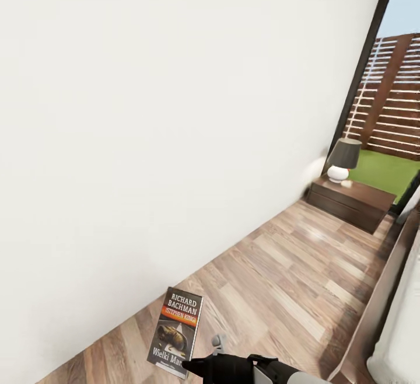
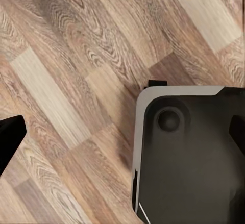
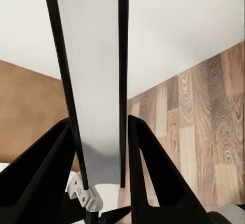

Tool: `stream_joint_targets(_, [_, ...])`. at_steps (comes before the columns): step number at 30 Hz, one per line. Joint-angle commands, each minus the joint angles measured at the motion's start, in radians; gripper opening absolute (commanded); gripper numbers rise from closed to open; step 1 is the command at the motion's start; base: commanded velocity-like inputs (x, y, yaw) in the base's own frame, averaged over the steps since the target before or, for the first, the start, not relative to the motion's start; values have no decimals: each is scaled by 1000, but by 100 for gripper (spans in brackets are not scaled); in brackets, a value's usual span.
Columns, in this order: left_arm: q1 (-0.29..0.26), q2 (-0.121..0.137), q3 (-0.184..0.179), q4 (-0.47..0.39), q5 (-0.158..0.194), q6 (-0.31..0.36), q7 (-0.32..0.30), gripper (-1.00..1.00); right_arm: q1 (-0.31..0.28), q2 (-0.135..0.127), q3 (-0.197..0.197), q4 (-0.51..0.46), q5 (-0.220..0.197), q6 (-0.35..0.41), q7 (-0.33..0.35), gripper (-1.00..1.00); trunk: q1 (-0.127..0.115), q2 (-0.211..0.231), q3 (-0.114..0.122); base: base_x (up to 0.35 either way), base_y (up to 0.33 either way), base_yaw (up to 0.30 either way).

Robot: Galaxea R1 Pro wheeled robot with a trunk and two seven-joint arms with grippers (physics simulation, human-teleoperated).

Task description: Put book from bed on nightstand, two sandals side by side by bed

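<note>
— Where's the book [image 1: 177, 332]?
— Up in the right gripper [image 1: 189, 365], squeezed between its fingers [image 3: 153, 183], low down, near the wall [image 1: 146, 110].
— And the nightstand [image 1: 352, 200]?
— Far off, against that wall, by the window [image 1: 388, 80]. Lamp [image 1: 342, 160] on top.
— The bed [image 1: 388, 308]?
— Along the right edge.

Head, wrist cameras: shared floor [image 1: 280, 279].

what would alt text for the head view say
A Richard Bachman paperback, the book, is held upright in the right pincer above wood-plank floor beside a white wall. Farther off, a dark nightstand carries a lamp by a window onto a slatted fence.
</note>
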Motion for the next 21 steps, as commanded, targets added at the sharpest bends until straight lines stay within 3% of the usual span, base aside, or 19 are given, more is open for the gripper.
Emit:
stream_joint_targets(1, [0, 0, -9, 0, 6, -5, 4, 100, -2, 0, -11, 3, 8, -4, 0, -100, 1, -2, -2, 136, 63, -273])
stream_joint_targets(10, [0, 0, -10, 0, 6, -16, 4, 100, -1, 0, -11, 3, 8, -5, 0, -100, 1, -2, 4, 131, 66, -274])
stream_joint_targets(21, [0, 0, -10, 0, 5, -18, 4, 100, 0, 0, -11, 2, 9, -5, 1, -100, 1, -2, 10, 212, 184, -275])
